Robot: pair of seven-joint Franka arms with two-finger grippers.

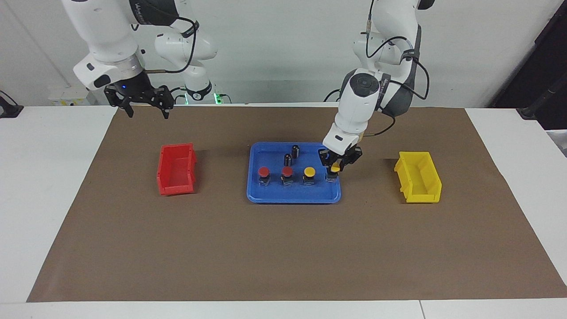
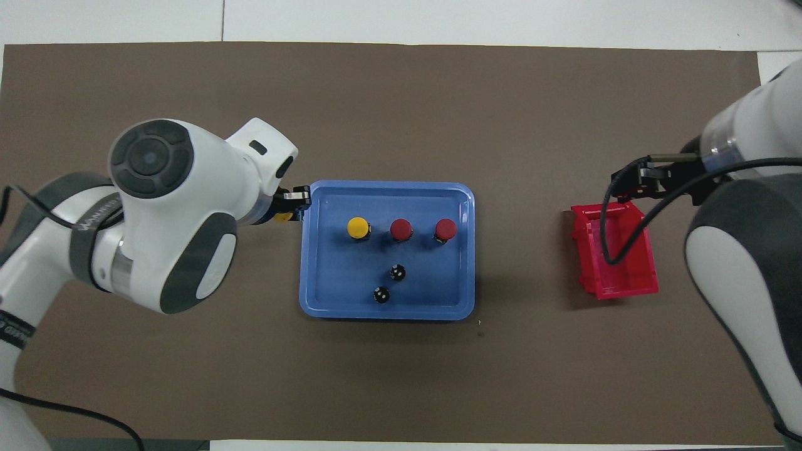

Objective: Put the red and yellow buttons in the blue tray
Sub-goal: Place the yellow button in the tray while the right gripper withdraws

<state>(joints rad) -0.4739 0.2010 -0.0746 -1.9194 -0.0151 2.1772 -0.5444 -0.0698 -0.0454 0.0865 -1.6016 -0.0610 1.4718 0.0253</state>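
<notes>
The blue tray [image 1: 294,195] lies in the middle of the table [image 1: 53,186], well away from every edge. Three buttons stand in it in a row: two red buttons [image 1: 264,173] [image 1: 287,172] and one yellow button [image 1: 309,172], the yellow one toward the left arm's end. Two dark cylinders [image 1: 295,151] stand in the tray too, nearer to the robots than the row.

The left claw [image 1: 335,169] is clenched on the fourth button [image 1: 335,169], the second yellow one, at the tray's edge toward the left arm's end of the table. Its base hangs clear above the tray floor. The right claw [image 1: 146,106] waits up in the air with fingers spread, over the table, toward the right arm's end. A red bin [image 1: 176,169] and a yellow bin [image 1: 418,177] sit at either side of the tray, well apart from it.

These buttons look small, light and rigid: hard plastic caps on squat black bases. The smooth rounded cap probably slips in a pinch, and squeezing it could press it in. The base is likely the better hold, taken across its flat sides low down. Being top-heavy and narrow, a button could tip if released tilted or above the floor, so it wants setting down upright.
</notes>
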